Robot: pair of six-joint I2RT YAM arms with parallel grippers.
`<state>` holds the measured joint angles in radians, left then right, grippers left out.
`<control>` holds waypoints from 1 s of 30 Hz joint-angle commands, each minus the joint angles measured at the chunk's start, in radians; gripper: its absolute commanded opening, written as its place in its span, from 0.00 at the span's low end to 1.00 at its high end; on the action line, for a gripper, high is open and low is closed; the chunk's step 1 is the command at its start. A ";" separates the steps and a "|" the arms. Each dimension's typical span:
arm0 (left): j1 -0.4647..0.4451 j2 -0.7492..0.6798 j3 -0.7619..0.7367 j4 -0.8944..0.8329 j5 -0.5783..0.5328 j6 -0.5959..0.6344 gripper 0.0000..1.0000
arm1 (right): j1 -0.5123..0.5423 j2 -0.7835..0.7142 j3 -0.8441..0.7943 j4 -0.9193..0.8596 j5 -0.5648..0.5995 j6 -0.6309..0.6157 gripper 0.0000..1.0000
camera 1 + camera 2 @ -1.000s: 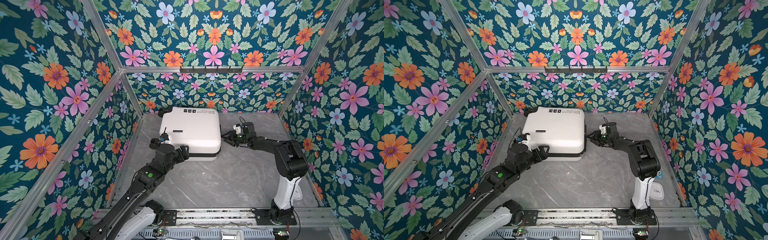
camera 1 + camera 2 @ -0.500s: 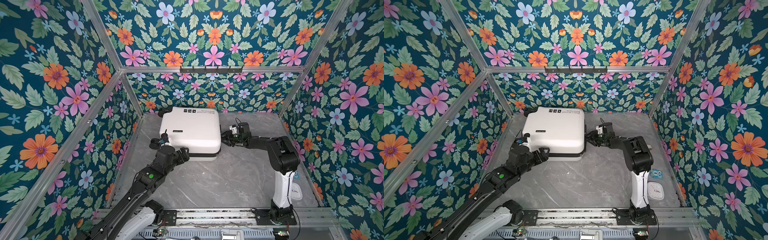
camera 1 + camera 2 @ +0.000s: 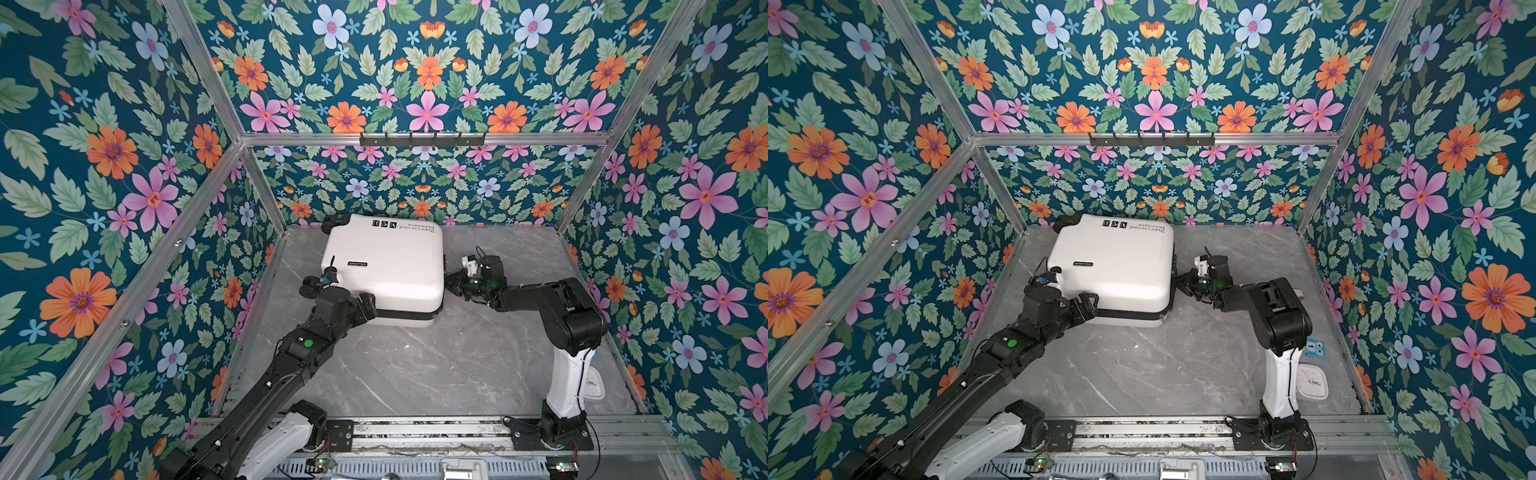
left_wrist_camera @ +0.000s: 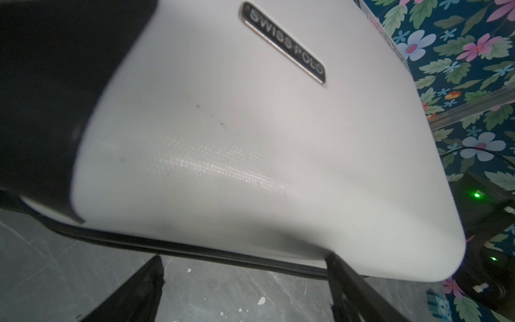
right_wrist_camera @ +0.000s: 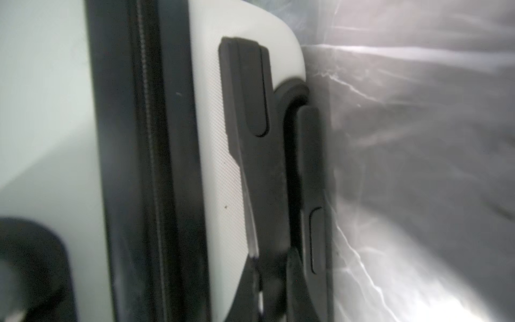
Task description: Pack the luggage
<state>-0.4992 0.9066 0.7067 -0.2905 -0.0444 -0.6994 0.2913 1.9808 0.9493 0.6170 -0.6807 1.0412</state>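
Luggage (image 4: pixel 250 167) badge (image 4: pixel 282 41) readable from left wrist.

There is one white suitcase (image 3: pixel 386 266) on the worktop (image 3: pixel 415 365), close to the back edge. Two of its black wheels show: one back wheel (image 3: pixel 332 220) and one front wheel (image 3: pixel 309 286), both on its left side. There are two black robot arms, the left arm (image 3: pixel 291 361) and the right arm (image 3: pixel 573 320). Each arm has one gripper, so two in all: the left gripper (image 4: pixel 242 262) and the right gripper (image 3: pixel 452 286). By the right edge lie one white clock (image 3: pixel 1310 380) and one small blue thing (image 3: pixel 1315 347) with two round eyes. One black bar of hooks (image 3: pixel 422 139) hangs on the back wall.
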 commanded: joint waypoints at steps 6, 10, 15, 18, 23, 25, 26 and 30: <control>0.020 0.081 -0.006 0.233 0.075 0.049 0.92 | 0.061 -0.108 -0.264 0.125 0.071 0.136 0.00; 0.032 0.156 -0.006 0.299 0.119 0.049 0.92 | 0.131 -0.178 -0.363 0.154 0.154 0.157 0.00; 0.048 0.216 0.003 0.369 0.151 0.054 0.92 | 0.262 -0.276 -0.427 0.100 0.294 0.158 0.00; 0.061 0.240 0.012 0.394 0.169 0.061 0.92 | 0.351 -0.340 -0.431 0.024 0.384 0.145 0.00; 0.081 0.272 0.027 0.414 0.204 0.080 0.91 | 0.464 -0.408 -0.417 -0.082 0.491 0.123 0.15; 0.092 0.276 0.025 0.422 0.217 0.086 0.91 | 0.477 -0.438 -0.427 -0.120 0.510 0.116 0.29; 0.096 0.276 0.025 0.422 0.223 0.089 0.91 | 0.477 -0.453 -0.434 -0.138 0.513 0.113 0.34; 0.121 0.273 0.019 0.429 0.244 0.100 0.91 | 0.477 -0.567 -0.453 -0.294 0.544 0.050 0.58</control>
<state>-0.3866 1.1770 0.7300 0.1635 0.1368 -0.6319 0.7639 1.4616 0.5003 0.4698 -0.1242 1.1870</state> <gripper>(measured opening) 0.912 0.560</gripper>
